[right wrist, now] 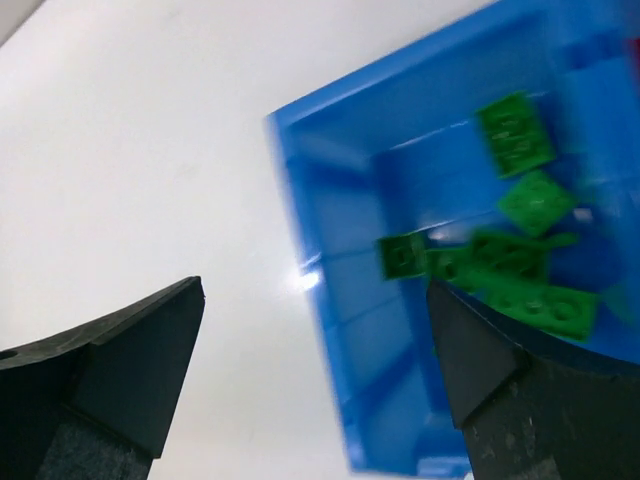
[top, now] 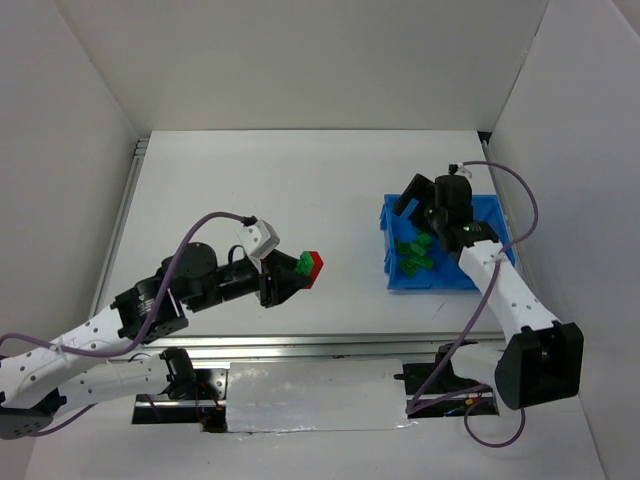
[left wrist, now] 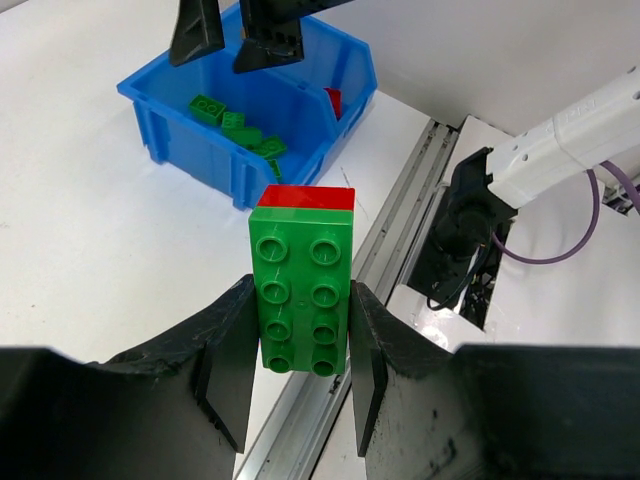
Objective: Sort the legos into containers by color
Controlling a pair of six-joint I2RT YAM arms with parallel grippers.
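My left gripper (left wrist: 300, 345) is shut on a joined red-green brick (left wrist: 304, 280), green studs facing the camera and red on the far side. It holds the brick above the table mid-way, left of the bin; it also shows in the top view (top: 311, 267). The blue bin (top: 440, 245) stands at the right with several green bricks (top: 415, 252) in its left compartment; a red piece (left wrist: 334, 101) shows in the other one. My right gripper (top: 428, 200) is open and empty above the bin's far left edge (right wrist: 300, 250).
White walls enclose the table on three sides. An aluminium rail (top: 320, 345) runs along the near edge, with cables and the arm bases beyond it.
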